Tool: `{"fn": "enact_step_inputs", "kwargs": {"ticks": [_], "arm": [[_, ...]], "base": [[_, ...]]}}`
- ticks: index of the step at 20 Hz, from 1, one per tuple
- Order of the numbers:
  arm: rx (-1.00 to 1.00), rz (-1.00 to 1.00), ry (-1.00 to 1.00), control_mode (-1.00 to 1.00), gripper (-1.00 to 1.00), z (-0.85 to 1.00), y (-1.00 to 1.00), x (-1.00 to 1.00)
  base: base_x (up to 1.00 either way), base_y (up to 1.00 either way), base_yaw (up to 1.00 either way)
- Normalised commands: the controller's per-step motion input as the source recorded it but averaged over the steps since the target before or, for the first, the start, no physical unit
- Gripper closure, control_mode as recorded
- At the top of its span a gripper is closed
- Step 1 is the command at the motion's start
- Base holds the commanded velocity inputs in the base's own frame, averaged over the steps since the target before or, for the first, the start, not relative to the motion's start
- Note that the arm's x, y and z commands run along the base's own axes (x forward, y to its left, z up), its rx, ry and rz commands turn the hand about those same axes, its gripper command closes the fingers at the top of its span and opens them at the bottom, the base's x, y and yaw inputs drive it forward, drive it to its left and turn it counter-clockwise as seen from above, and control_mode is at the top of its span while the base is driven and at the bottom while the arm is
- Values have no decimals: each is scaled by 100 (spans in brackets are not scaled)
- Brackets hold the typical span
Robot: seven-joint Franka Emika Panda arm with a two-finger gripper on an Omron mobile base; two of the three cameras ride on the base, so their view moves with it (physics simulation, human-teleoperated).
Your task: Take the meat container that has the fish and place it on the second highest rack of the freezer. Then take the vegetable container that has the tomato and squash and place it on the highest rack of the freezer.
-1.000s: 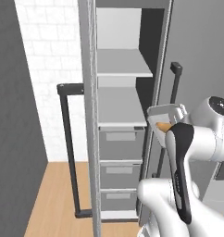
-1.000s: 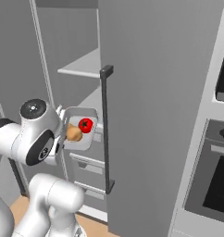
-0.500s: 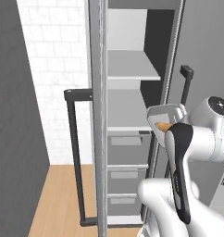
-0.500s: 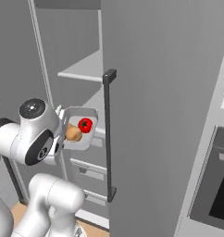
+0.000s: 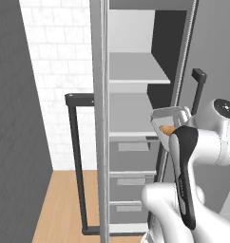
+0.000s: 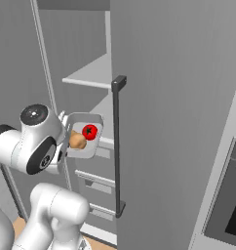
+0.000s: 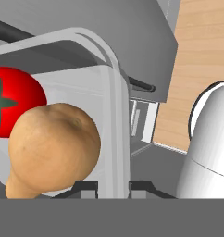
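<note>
Gripping the vegetable container rim, gripper holds it level.

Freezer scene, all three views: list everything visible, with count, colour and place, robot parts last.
vegetable container: one, clear-grey, held up in front of the freezer shelves.
tomato: one, red, in the container.
squash: one, tan-orange, in the container beside the tomato.
freezer: one, grey, light-grey shelves over grey drawers.
freezer door: one, grey from this side, swung open, long black bar handle.
oven: one, black-fronted, at the right.
floor: light wood.
gripper: one, dark fingertips shut on the container's rim.
</note>
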Motion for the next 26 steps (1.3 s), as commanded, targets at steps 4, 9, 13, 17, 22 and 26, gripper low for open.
{"fn": "enact_step_inputs", "kwargs": {"ticks": [4,9,13,17,22,26], "arm": [[0,0,0,100,100,0,0,0],[-6,0,-9,-100,100,8,20,3],[-2,0,-15,-100,100,46,14,0],[0,0,-1,-100,100,70,4,11],[0,3,0,-100,100,75,0,24],[-1,7,0,-100,100,41,3,40]], "base": [[20,26,0],[0,0,0],[0,0,0],[0,0,0],[0,0,0],[0,0,0]]}}
